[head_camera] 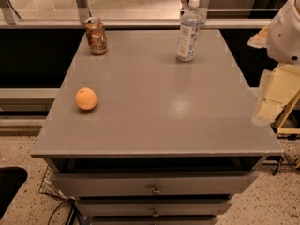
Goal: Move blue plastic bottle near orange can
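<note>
The blue plastic bottle [189, 30], clear with a white cap and a white label, stands upright at the back right of the grey table top [154, 102]. The orange can [96, 35], copper-coloured with a silver rim, stands upright at the back left, well apart from the bottle. My gripper [269, 100] hangs at the right edge of the view, just beyond the table's right edge, to the right of the bottle and nearer the camera. It holds nothing that I can see.
A round orange fruit [86, 99] lies on the left side of the table. Drawers with small knobs [155, 189] sit below the front edge. A glass railing [140, 3] runs behind the table. A wire basket [51, 184] sits on the floor at lower left.
</note>
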### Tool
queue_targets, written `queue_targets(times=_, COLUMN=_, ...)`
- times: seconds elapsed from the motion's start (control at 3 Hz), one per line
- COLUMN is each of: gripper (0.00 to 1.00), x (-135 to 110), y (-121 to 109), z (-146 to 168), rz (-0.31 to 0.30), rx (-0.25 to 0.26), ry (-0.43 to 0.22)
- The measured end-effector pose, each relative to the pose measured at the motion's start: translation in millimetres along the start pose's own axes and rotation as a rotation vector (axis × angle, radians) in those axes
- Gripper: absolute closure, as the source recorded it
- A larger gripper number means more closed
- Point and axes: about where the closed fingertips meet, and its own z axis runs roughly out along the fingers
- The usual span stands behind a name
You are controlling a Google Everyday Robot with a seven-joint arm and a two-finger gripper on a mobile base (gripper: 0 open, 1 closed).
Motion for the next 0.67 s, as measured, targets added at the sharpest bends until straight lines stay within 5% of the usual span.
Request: queue_targets(times=0.67, gripper=0.00, x=-1.2, y=-19.1, z=6.4, rz=0.047, rx=0.043, ry=-0.058)
